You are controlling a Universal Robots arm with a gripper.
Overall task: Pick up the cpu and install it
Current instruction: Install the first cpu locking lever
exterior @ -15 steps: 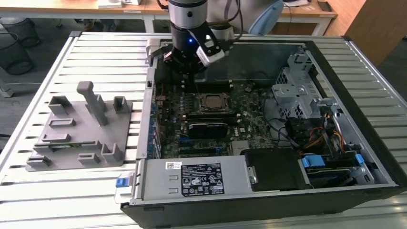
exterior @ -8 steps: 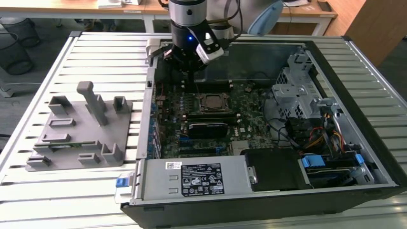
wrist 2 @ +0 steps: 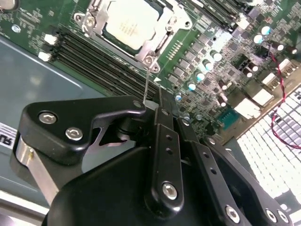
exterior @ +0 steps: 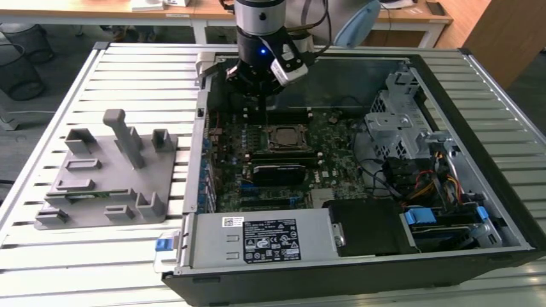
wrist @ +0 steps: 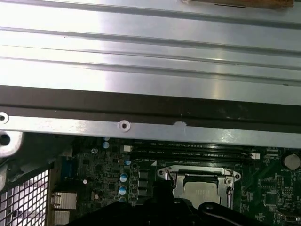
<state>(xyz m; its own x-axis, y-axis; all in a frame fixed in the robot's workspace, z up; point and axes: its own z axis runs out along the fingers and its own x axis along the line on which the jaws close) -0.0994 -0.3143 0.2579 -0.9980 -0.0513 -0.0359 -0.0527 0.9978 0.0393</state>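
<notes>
light was even and bright overhead; glare washed the metal case wall (wrist: 150,56) in the first wrist view, the gripper (wrist 2: 155,106) body sat blurred, dark, close.

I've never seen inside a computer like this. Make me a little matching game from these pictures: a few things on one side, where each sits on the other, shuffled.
Things:
1. cpu
2. pincer
3. grey fixture block
4. blue latch

Places:
A. on the slatted table, at the exterior view's left of the computer case
B. in the socket frame on the green board
C. at the near corner of the case, by the labelled silver box
D. above the board, just beyond the socket

Pairs: 1-B, 2-D, 3-A, 4-C
</notes>
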